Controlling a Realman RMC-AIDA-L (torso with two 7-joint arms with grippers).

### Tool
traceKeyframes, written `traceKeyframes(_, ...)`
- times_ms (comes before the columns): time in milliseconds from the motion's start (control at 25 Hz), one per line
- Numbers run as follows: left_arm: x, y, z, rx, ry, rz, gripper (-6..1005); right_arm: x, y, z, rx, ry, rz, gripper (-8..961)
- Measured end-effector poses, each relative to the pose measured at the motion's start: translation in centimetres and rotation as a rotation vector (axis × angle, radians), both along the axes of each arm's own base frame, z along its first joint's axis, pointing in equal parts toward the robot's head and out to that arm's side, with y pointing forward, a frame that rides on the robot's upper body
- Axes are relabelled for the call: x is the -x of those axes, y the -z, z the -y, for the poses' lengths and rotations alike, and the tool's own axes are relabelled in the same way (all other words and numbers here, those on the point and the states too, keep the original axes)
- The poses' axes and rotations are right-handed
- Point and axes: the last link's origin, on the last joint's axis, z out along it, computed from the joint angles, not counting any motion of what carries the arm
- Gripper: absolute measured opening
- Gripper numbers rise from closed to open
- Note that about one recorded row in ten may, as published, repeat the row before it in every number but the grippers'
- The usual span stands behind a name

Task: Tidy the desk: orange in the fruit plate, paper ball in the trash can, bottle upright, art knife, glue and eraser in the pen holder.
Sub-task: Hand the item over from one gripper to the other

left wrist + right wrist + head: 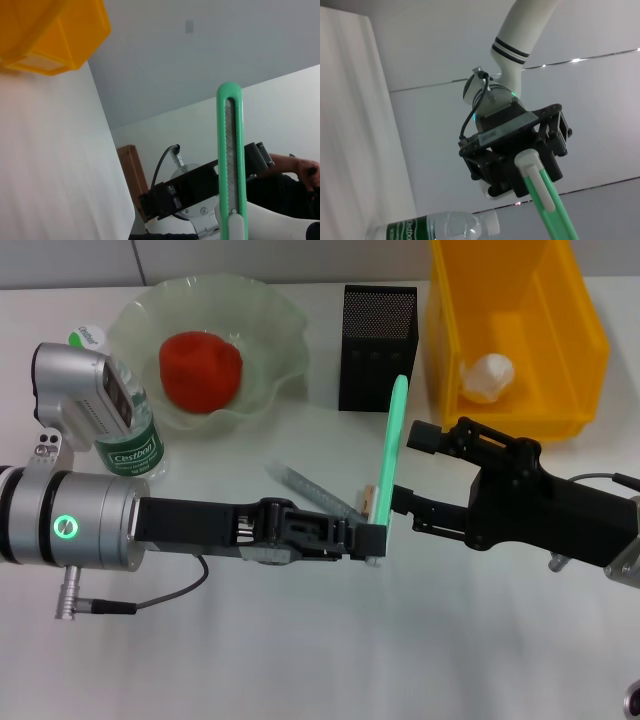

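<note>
We count two grippers over the white desk (pixel 300 660). The left gripper (pixel 372 540) reaches in from the left and is clamped on the lower end of one green art knife (pixel 393 455), which stands nearly upright above the desk, in front of the pen holder. The right gripper (pixel 410 470) faces it from the right, one finger beside the knife's upper part and one beside its lower part; they are open, not closed on it.

One black mesh pen holder (pixel 378 348) stands at the back. To its left sits one pale green fruit plate (pixel 270 330) containing one orange (pixel 201 371). To its right is one yellow bin, the trash can (pixel 520 280), with one white paper ball (pixel 487 376) inside. One bottle (pixel 130 435) with a green label stands near the fruit plate, partly hidden by the left arm. One clear, ruler-like strip (pixel 305 488) lies on the desk near the left gripper, and a small tan object (pixel 366 497) lies next to the knife; we cannot identify it.

The wrist views show a pale wall and ceiling (pixel 445 45).
</note>
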Motion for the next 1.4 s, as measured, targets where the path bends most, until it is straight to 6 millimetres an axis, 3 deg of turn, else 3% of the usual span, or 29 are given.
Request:
traceKeyframes(880, 0.3, -0.1, 0.1, 0.038, -0.042, -0.018, 196, 0.4, 0.4, 0.7, -0.051, -0.121, 0.038, 785)
traceKeyframes(1400, 0.3, 0.1, 0.2, 0.057, -0.049, -0.030, 200, 1.1, 0.4, 0.0, -0.085, -0.174, 0.052, 785)
